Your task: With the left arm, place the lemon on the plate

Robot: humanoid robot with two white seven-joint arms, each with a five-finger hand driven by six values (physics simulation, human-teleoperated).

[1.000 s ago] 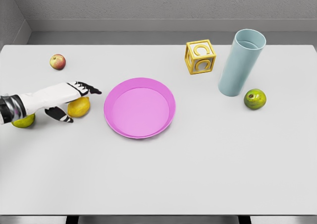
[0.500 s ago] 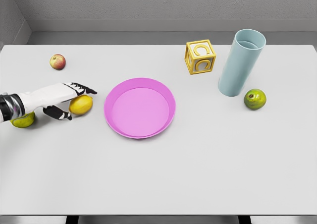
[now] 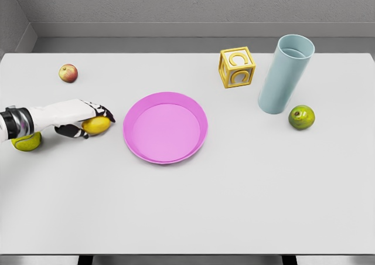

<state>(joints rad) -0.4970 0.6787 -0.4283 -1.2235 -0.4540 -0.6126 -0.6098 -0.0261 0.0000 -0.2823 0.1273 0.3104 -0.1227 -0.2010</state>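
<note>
Head view at left of frame shows me the left robot hand (image 3: 88, 117) now curled down around the lemon (image 3: 97, 124), tighter than a second ago, just beside the pink plate (image 3: 139, 148), so I judge it's ready to lift.

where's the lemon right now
In the head view the lemon sits on the table at the left, just left of the pink plate, with the left hand curled around it.

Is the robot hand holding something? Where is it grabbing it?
The left robot hand grips the lemon, fingers curled over its top and left end.
</note>
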